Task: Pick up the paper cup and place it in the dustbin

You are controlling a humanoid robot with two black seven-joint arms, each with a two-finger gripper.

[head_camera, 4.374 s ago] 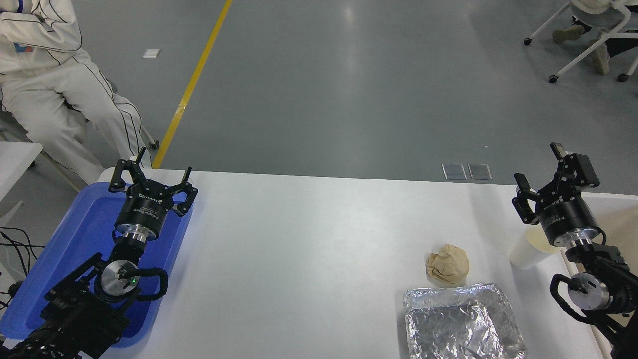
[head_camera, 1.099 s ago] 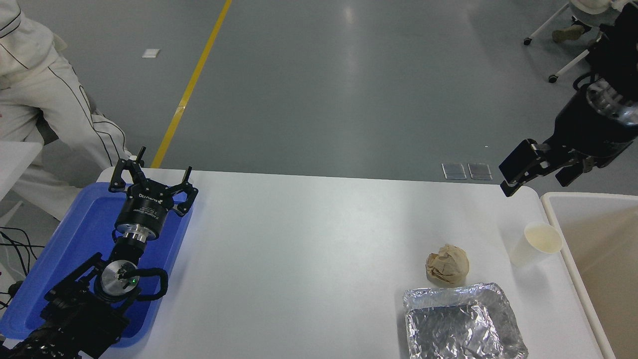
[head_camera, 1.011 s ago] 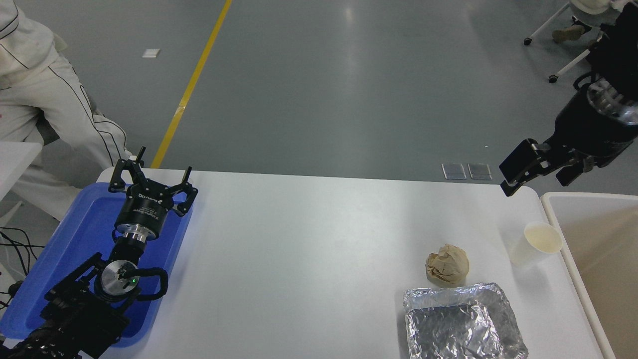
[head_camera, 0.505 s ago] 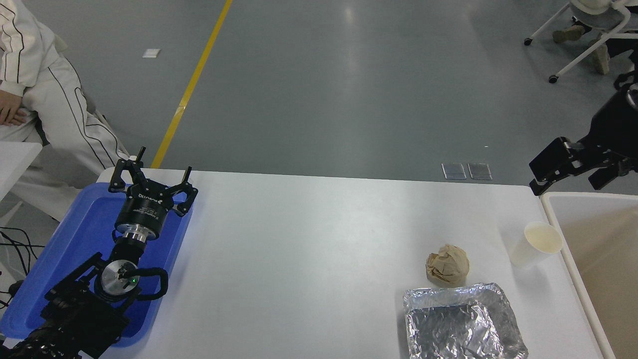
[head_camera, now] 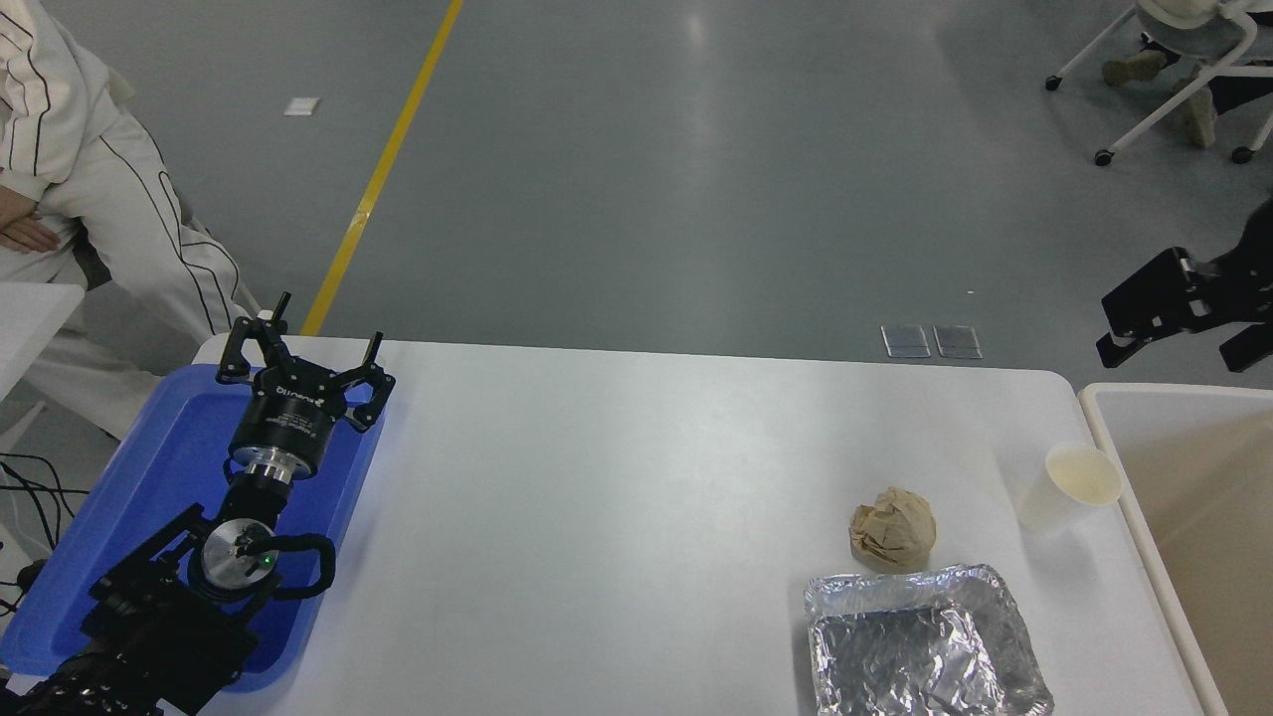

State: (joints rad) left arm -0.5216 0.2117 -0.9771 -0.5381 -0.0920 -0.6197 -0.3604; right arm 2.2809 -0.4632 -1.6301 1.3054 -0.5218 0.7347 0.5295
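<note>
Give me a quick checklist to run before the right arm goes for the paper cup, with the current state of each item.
1. Paper cup upright on the table, mouth open: ok.
2. Room around the cup: the crumpled paper ball and foil tray lie apart from it: ok.
3. Dustbin right beside the cup, its opening unobstructed in the part that shows: ok.
4. Right gripper lined up over the cup: not ok, it hangs beyond the table's far right corner.
5. Right gripper open wide enough for the cup: ok, its fingers are spread wide.
6. Left gripper out of the way: ok, parked over the blue tray.
</note>
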